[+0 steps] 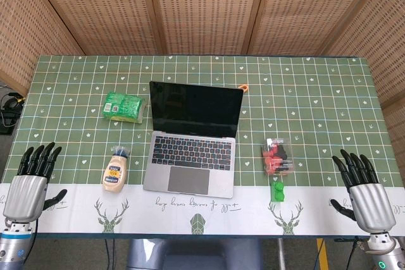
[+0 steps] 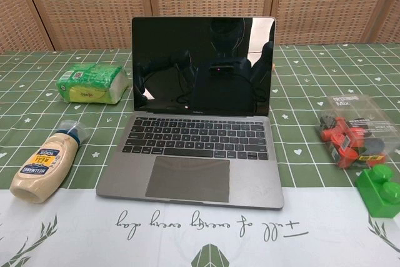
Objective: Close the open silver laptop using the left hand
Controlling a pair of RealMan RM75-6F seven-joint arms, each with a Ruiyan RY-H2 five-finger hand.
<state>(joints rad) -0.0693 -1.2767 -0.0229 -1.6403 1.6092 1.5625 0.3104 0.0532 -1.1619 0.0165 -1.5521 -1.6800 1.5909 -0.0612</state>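
Note:
The silver laptop stands open in the middle of the table, its dark screen upright and its keyboard facing me. My left hand hovers near the table's front left corner, fingers spread and holding nothing, well left of the laptop. Near the front right corner my right hand hovers the same way, fingers apart and empty. Neither hand shows in the chest view.
A mayonnaise bottle lies left of the laptop. A green packet sits behind it. To the right are a clear box of red pieces, a green block and a small orange thing.

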